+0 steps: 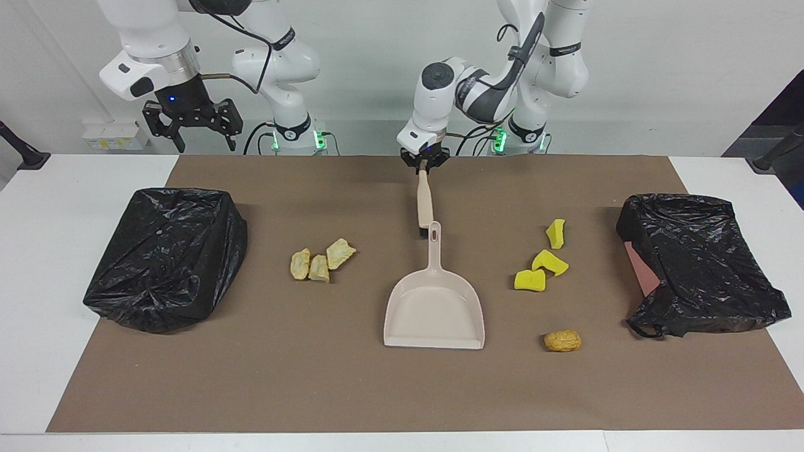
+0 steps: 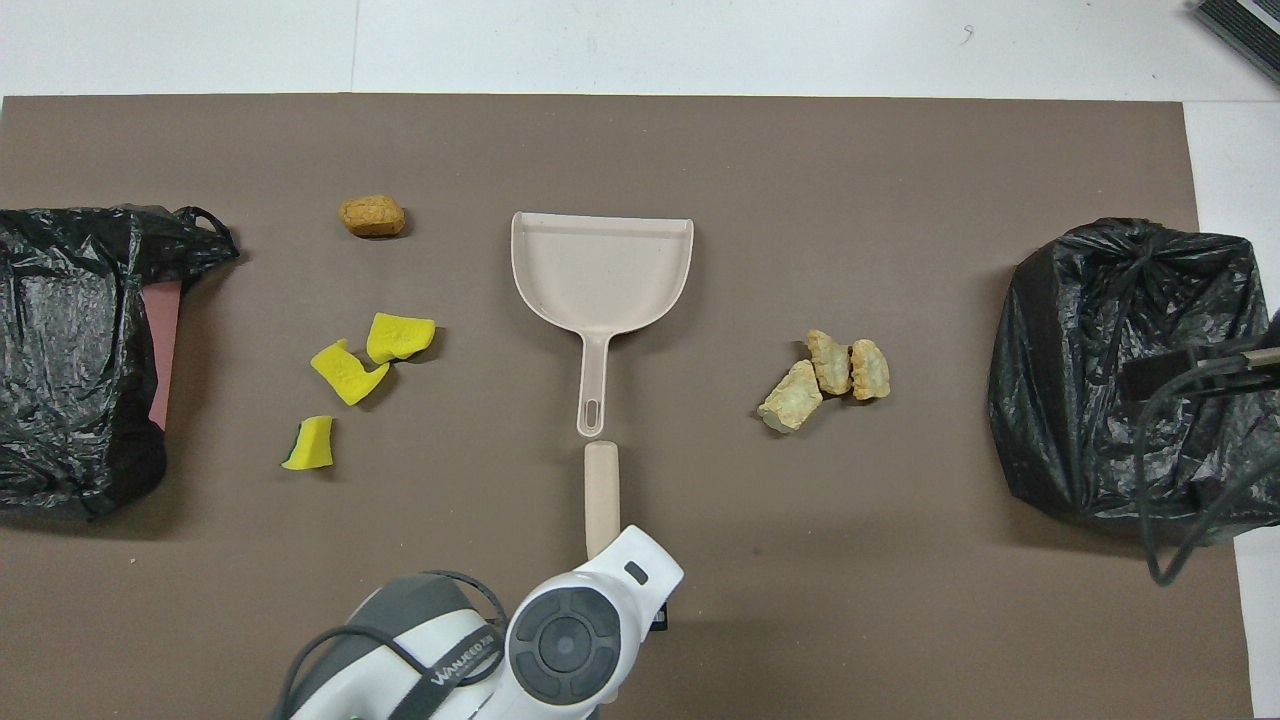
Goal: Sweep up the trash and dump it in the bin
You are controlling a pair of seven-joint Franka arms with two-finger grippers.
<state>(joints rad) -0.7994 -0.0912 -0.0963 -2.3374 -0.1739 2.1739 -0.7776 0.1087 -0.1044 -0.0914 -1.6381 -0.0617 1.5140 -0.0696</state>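
Observation:
My left gripper [image 1: 425, 164] is shut on the handle end of the beige brush [image 1: 425, 202] [image 2: 601, 495]. The brush slants down so that its black bristle end sits beside the tip of the dustpan handle. The beige dustpan [image 1: 434, 307] [image 2: 600, 270] lies flat mid-mat. The trash lies in three spots: yellow sponge bits [image 1: 541, 263] [image 2: 370, 350] and a golden-brown lump [image 1: 563, 341] [image 2: 372, 216] toward the left arm's end, and pale chunks [image 1: 320, 260] [image 2: 828, 378] toward the right arm's end. My right gripper [image 1: 191, 129] waits open, high in the air.
A bin wrapped in a black bag [image 1: 166, 257] [image 2: 1120, 370] stands at the right arm's end of the brown mat. Another black-bagged bin [image 1: 697, 263] [image 2: 70, 360], with a pink wall showing, lies at the left arm's end.

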